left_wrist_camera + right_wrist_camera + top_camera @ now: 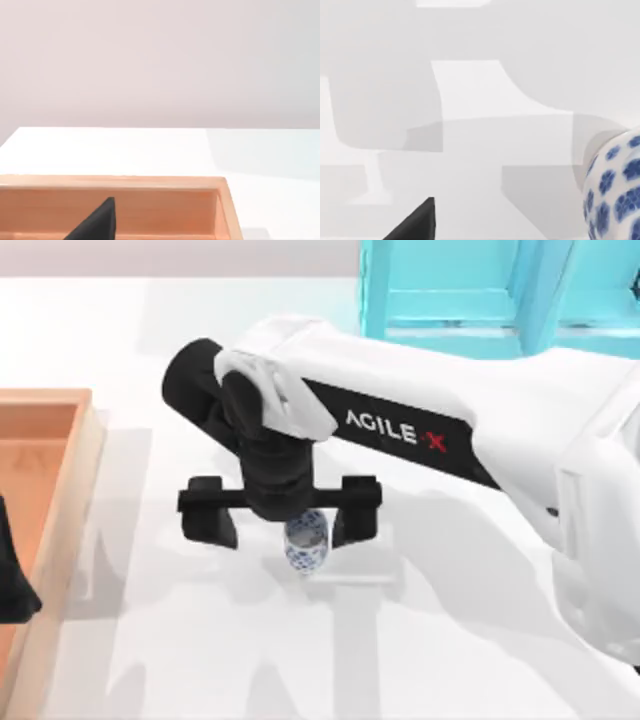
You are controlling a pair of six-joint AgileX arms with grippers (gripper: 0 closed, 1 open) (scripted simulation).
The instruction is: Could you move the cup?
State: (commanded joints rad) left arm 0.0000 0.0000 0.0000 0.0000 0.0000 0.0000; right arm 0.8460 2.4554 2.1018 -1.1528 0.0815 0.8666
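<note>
My right arm (430, 430) reaches in from the top view's right, across the middle of the table, white shell with a black wrist pointing down. My right gripper (285, 522) hangs low over the table, fingers spread wide apart (one black finger on each side, crossbar between them). One dark fingertip (415, 222) pokes into the right wrist view. My left arm sits parked at the far left edge, left gripper (12, 580) just a dark bit there.
</note>
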